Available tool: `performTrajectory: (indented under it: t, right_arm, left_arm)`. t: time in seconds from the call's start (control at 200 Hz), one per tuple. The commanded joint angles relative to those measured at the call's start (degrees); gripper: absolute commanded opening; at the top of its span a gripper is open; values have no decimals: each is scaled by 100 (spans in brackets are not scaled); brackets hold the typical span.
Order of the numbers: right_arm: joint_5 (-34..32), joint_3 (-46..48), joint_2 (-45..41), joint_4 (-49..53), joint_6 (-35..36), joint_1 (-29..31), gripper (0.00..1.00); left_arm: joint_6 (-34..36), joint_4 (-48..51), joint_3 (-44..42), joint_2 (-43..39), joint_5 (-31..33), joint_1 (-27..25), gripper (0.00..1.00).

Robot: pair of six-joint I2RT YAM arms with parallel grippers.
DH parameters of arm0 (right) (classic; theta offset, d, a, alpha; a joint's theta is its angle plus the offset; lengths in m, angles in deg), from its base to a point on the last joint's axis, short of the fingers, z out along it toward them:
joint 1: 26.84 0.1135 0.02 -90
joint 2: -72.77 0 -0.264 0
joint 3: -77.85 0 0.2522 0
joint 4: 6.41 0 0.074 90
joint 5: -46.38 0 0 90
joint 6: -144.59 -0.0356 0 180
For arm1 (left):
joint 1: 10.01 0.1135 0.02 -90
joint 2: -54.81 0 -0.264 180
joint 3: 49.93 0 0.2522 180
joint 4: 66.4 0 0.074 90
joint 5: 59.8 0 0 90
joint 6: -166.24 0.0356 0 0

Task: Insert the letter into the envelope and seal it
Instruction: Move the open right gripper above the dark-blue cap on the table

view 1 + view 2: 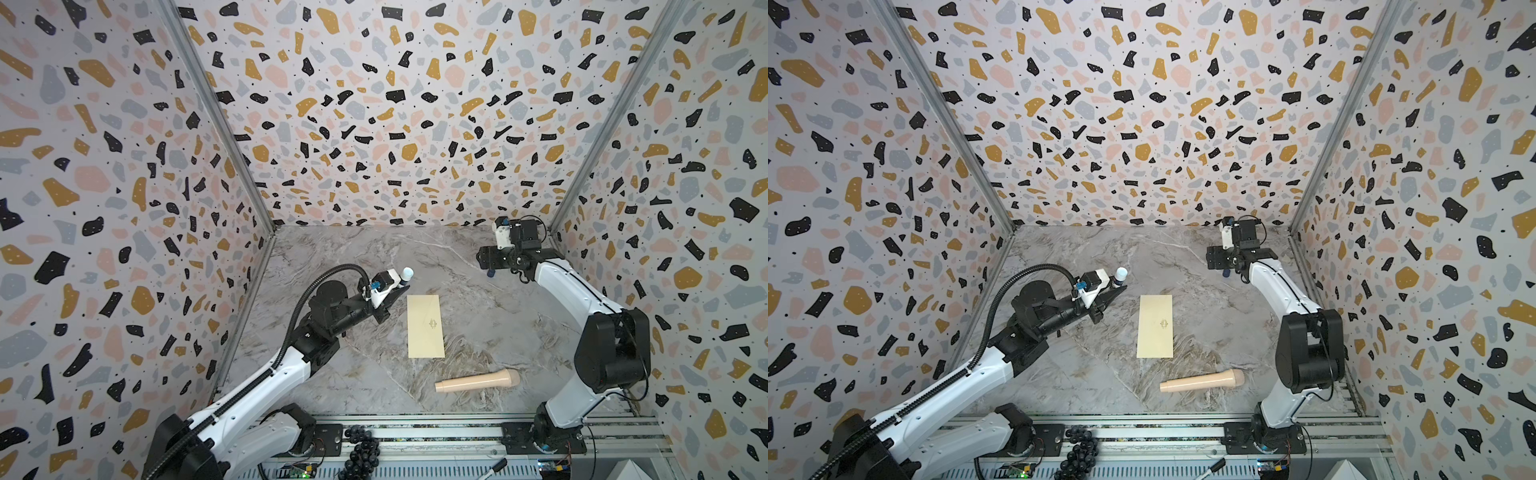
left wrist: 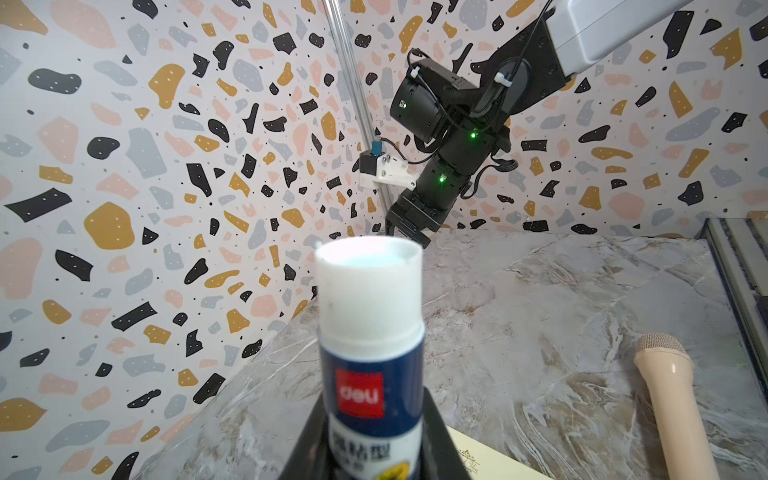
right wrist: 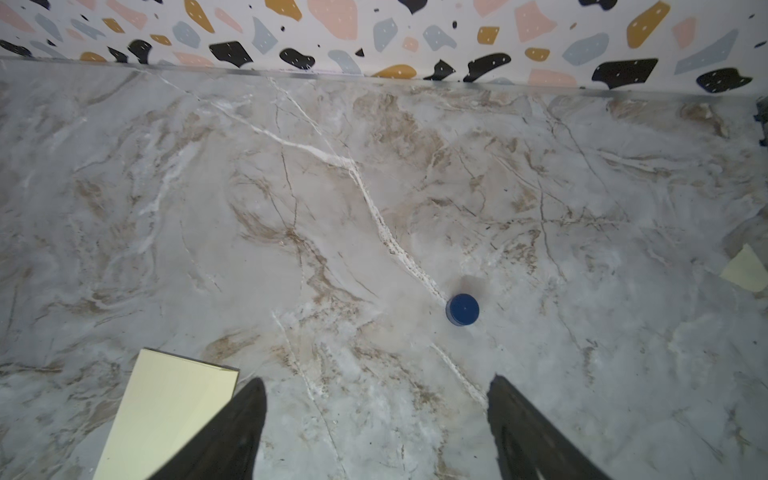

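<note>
Mid-frame, the left gripper (image 1: 397, 291) clamps an uncapped glue stick (image 2: 370, 332), presumably to seal the envelope (image 1: 424, 326); upper right, the right gripper (image 3: 376, 386) gapes empty near the blue cap (image 3: 462, 309).

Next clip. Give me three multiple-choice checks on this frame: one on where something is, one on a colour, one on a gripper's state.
1. Relative to the envelope, the blue cap lies: A on it; B apart from it, on the bare table; C under it.
2. The microphone is: A black; B red; C beige.
3. The left gripper is: A open and empty; B shut on the glue stick; C shut on the microphone.
Key: 1 B, the right wrist view shows marble all round the cap; 2 C, it is beige in both top views; 3 B, the left wrist view shows the stick clamped in it.
</note>
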Motion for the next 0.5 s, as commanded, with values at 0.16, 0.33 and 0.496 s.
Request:
performTrajectory:
  t: [0.16, 0.33, 0.496]
  right_arm:
    - [-142, -381, 462, 117, 132, -215, 84]
    - [-235, -542, 828, 183, 207, -348, 80]
    - [-387, -879, 1238, 447, 349, -393, 73]
  left_arm:
    - [57, -265, -68, -116, -142, -19, 0]
    - [23, -291, -65, -73, -181, -19, 0]
    - [-16, -320, -61, -46, -239, -19, 0]
